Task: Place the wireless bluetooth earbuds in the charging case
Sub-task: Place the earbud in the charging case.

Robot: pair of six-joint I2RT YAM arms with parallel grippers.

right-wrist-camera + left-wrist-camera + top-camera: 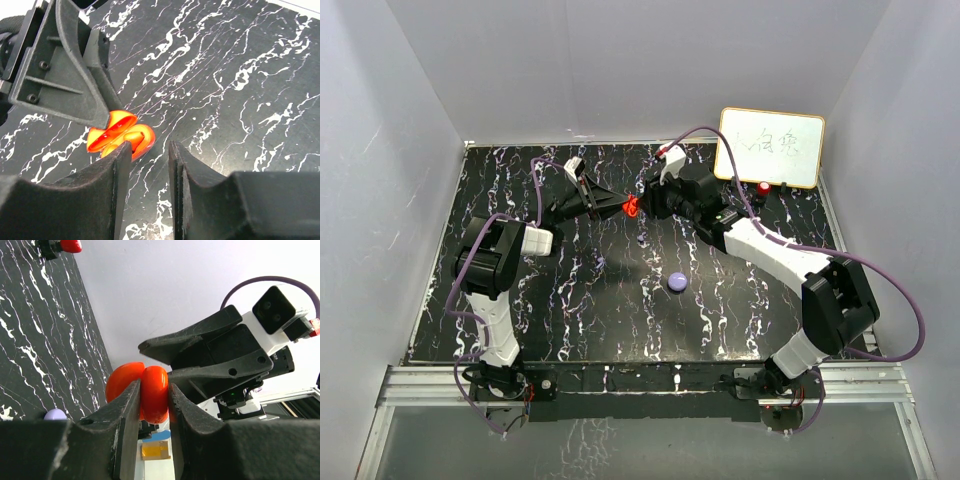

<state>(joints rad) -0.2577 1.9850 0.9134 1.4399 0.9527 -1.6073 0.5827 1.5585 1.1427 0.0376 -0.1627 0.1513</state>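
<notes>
One open red charging case point(154, 390) in grip.
We see left jaws clamped on it; right jaws part-open, empty, just beside; case contents unclear.

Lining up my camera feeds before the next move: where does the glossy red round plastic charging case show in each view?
Top external: the glossy red round plastic charging case sits just above the picture's centre.
Left wrist: low centre, clamped in the left gripper.
Right wrist: left of centre, partly behind one finger of the right gripper.
Shared landmark: the black white-veined tabletop.
</notes>
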